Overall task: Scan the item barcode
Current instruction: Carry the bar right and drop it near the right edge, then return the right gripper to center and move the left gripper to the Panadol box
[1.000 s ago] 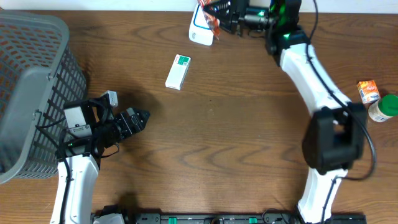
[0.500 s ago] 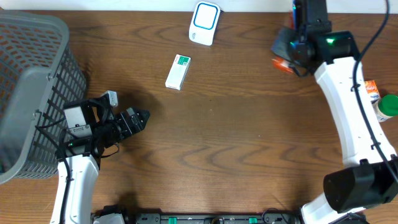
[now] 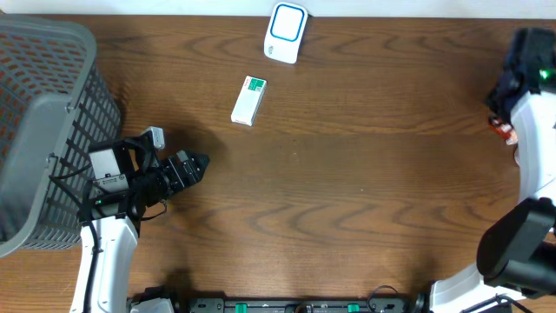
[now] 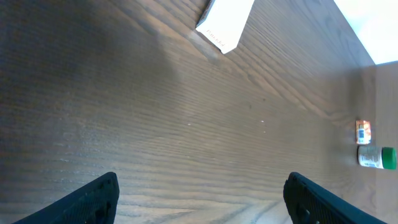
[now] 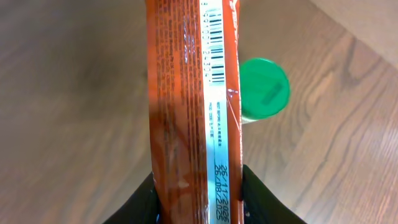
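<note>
The right gripper [image 5: 199, 208] is squeezed tight on an orange packet [image 5: 186, 106], with one finger on each side of its lower end. In the right wrist view the packet looks long and thin. A silver strip runs down it, and a barcode [image 5: 214, 37] sits near the top. Behind the packet is a bottle [image 5: 264, 90] with a green cap.

From above, this gripper is at the far right edge of the table [image 3: 347, 200]. It is well apart from the white scanner [image 3: 286, 31], which lies at the top middle.

The left gripper [image 4: 202, 199] has its fingers wide apart, and only brown wood shows between them. It sits just beside the gray basket [image 3: 43, 113] on the left. A white and green box [image 3: 248, 100] lies flat between this gripper and the scanner. Far off in the left wrist view, a small orange box [image 4: 363, 130] lies next to the bottle.
</note>
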Tool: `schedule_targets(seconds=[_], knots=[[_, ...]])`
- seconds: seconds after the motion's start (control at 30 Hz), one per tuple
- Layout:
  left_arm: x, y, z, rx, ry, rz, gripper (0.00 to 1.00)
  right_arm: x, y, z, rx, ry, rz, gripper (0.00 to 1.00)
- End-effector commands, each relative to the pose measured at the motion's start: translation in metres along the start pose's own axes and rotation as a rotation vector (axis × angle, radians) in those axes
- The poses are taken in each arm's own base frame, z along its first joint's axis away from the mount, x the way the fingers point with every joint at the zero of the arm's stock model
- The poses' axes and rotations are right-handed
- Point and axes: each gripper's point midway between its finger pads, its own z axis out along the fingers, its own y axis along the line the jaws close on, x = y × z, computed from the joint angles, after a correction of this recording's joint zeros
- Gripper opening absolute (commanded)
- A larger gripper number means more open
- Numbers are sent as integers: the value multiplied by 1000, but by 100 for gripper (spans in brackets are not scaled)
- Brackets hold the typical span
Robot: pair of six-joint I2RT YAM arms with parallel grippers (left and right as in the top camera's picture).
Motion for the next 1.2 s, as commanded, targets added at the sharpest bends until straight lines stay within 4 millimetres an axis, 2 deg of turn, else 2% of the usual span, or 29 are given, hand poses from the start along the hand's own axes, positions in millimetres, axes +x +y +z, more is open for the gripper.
schedule_targets(seconds=[0.0,0.03,0.1,0.13,0.2,0.3,0.37,0.4,0.43,0.47,0.6,0.67,0.73,0.8,0.9,0.97,1.03,1.17], knots=[[-3,2,-2,-13,-16,21,86,24,-8,38,8,58,-17,12],[-3,2,-2,-13,-16,21,86,31,-6,48,-11,76,-6,16],[-3,2,-2,-13,-16,21,86,43,-6,61,-27,105,2,30],[-3,2,-2,-13,-17,21,86,52,-8,68,-22,125,-2,33],[-3,2,-2,-13,-17,21,86,60,-10,75,-7,141,-7,33],[-3,2,-2,-13,-17,21,86,54,-10,76,-2,111,1,33],[-3,2,-2,-13,-17,21,86,46,-8,72,-11,93,10,38],[-3,2,-2,-13,-16,21,86,42,-8,68,-14,89,11,57],[-3,2,-2,-13,-17,21,86,39,-8,64,-16,87,10,81],[-3,2,-2,-13,-16,21,86,35,-8,59,-20,81,1,97],[-3,2,-2,-13,-16,21,86,12,-7,28,-42,43,-12,99],[-3,2,-2,-13,-16,21,86,8,4,6,-111,49,-22,99],[-3,2,-2,-13,-16,21,86,12,24,-21,-217,71,-53,99],[-3,2,-2,-13,-16,21,86,22,56,-55,-358,77,-95,99],[-3,2,-2,-13,-17,21,86,48,118,-106,-579,62,-226,99],[-3,2,-2,-13,-17,21,86,76,158,-137,-687,74,-275,99],[-3,2,-2,-13,-16,21,86,108,188,-160,-740,109,-273,99],[-3,2,-2,-13,-16,21,86,168,242,-197,-841,139,-307,99]])
